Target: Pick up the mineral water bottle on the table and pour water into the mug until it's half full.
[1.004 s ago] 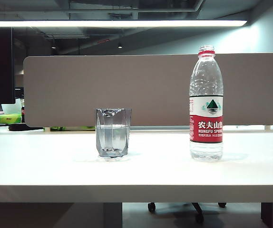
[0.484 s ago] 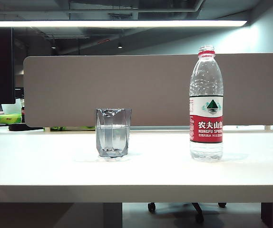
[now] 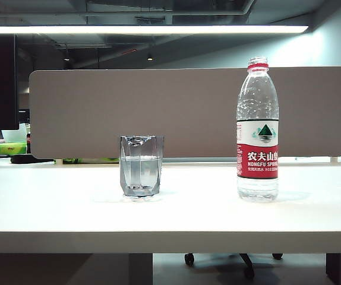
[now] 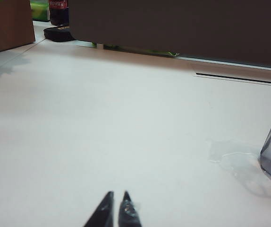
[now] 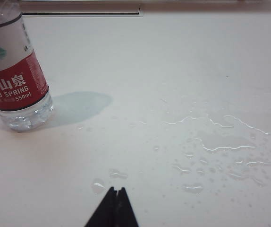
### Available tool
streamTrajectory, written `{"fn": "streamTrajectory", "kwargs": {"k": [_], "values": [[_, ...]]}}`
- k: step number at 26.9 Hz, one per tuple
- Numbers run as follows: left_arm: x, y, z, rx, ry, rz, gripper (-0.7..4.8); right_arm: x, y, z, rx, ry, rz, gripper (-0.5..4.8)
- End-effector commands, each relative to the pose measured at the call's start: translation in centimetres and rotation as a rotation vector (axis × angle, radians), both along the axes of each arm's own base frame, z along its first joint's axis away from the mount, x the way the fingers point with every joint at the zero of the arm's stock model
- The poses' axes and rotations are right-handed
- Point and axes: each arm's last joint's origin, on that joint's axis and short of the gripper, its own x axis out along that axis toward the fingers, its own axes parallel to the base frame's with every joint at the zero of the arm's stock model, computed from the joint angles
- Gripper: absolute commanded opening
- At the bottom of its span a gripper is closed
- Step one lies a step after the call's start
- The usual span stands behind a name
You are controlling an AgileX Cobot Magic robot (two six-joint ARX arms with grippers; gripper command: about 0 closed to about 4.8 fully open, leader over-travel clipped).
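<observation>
Nothing changed on bench [image 3: 51, 208] over last second. Bottle [image 3: 257, 130] upright at right, uncapped; mug [image 3: 141, 165] left of it, roughly half full. Left pincer [image 4: 116, 209] nearly closed, right pincer [image 5: 115, 204] closed, both empty, near edge. Pour looks complete.

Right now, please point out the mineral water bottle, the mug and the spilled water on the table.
mineral water bottle [image 3: 257, 155]: exterior view, on its red label.
mug [image 3: 141, 172]: exterior view, on its glass side.
spilled water [image 5: 225, 142]: right wrist view, on a puddle.
</observation>
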Motion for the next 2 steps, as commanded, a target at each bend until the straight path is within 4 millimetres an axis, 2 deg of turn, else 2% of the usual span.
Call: {"fn": "streamTrajectory", "kwargs": {"k": [1,2], "values": [[-0.02,-0.02,0.25,-0.004,-0.012,-0.006,0.19,0.03,0.01,0.04,0.004,-0.008,0.001,-0.06],[-0.02,-0.02,0.25,-0.004,-0.012,-0.006,0.19,0.03,0.01,0.04,0.004,-0.008,0.001,-0.06]]}}
